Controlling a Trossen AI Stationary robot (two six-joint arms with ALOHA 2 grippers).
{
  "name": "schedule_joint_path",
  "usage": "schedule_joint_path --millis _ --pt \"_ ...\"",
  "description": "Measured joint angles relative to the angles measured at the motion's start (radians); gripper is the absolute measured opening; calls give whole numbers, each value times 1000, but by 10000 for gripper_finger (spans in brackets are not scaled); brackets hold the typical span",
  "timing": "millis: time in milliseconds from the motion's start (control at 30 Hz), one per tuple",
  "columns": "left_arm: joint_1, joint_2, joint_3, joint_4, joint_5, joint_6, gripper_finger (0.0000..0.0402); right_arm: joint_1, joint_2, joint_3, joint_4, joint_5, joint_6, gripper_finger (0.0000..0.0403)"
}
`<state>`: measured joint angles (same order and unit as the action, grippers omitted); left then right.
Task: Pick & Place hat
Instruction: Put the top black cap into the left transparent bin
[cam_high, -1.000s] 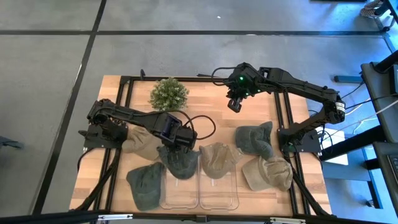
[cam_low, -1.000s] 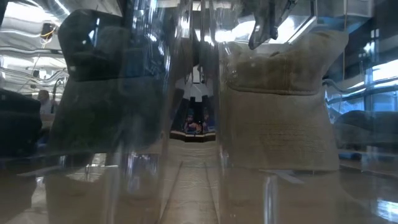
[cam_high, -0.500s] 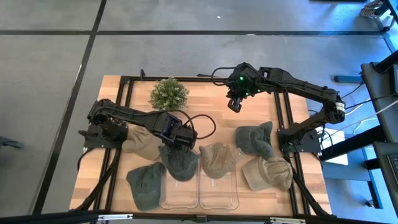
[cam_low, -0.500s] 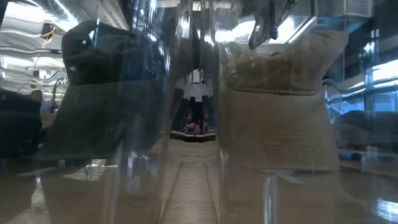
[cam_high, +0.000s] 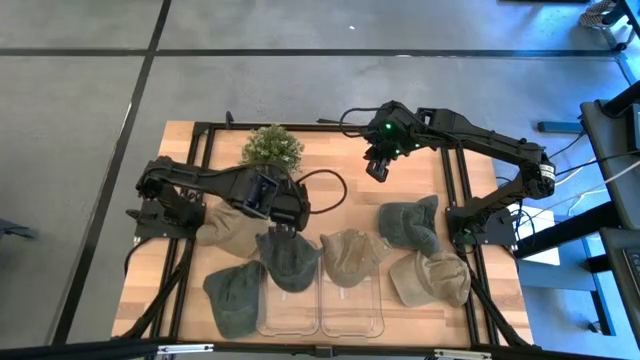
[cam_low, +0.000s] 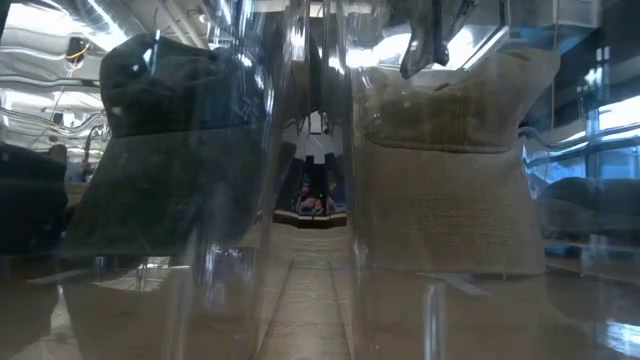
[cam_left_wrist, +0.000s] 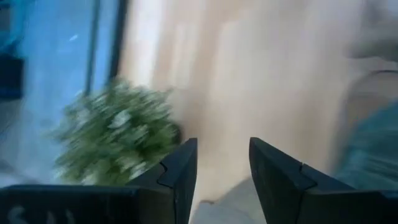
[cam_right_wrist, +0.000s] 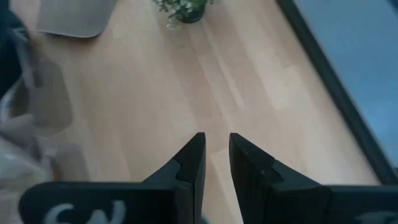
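Wooden table (cam_high: 340, 195) with hats (cam_high: 409, 226), plant (cam_high: 271, 150), bins (cam_high: 320, 310)

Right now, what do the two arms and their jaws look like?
Both arms are dark and jointed. The left gripper has black, angular jaws with stepped inner edges; a black cable loops from its wrist. The right gripper matches, with white lettering on its body and a green light at the wrist.

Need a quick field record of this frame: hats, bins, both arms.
dark green hat: draped on the left clear bin, released
tan hat: on the right clear bin
left pincer: open, empty, above the table just behind the dark green hat
right pincer: narrow gap between fingers, empty, waiting over bare wood at the back
other hats: four loose on the table
plant: back of the table
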<state>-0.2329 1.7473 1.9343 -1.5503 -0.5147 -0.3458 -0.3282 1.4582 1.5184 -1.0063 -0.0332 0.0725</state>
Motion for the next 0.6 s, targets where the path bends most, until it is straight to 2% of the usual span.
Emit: schedule_joint_path --millis 100,300,467,600 --pt "1 -5 0 -1 -21 7 139 10 0 0 -27 -28 2 72" --pt "21 -39 0 194 201 196 139 32 -2 0 -115 -30 2 72" --pt "49 -69 -3 335 283 286 139 76 -33 0 -205 -21 85 72" --pt "68 -136 -126 495 360 324 139 147 -100 0 -258 59 167 72"
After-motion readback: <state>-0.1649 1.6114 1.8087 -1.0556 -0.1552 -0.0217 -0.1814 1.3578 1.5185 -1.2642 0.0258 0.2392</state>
